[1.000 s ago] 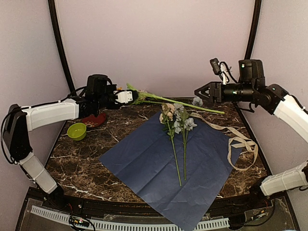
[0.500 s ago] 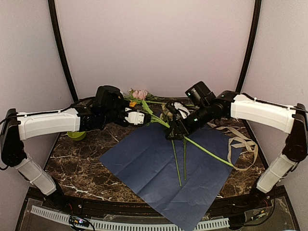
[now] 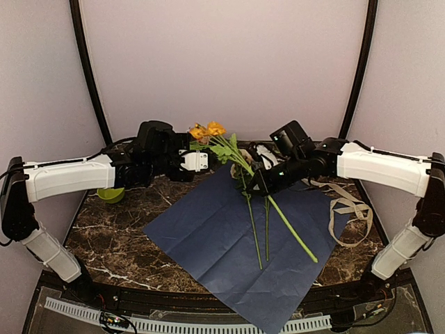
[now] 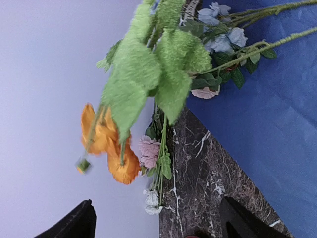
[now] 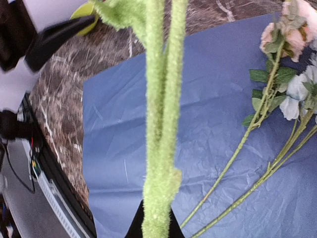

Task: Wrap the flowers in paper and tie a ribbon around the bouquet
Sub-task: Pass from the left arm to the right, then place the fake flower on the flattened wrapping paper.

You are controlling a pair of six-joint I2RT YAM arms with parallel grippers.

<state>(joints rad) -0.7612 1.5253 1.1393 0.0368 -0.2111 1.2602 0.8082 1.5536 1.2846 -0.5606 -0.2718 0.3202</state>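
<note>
hanging over the navy paper (image 3: 201, 240), the orange flower stem (image 3: 292, 233) was clamped in the closed right gripper (image 3: 254, 186). left gripper (image 3: 206, 160) was held wide open just left of the blooms (image 3: 207, 130).

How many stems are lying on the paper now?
2: the left stem and right stem, side by side on the paper. The right claw holds a third, the orange stem; more may be hidden.

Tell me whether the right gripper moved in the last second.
Yes. The right gripper swung left and down from the back right, now over the paper's far edge, shut on the orange flower stem.
</note>
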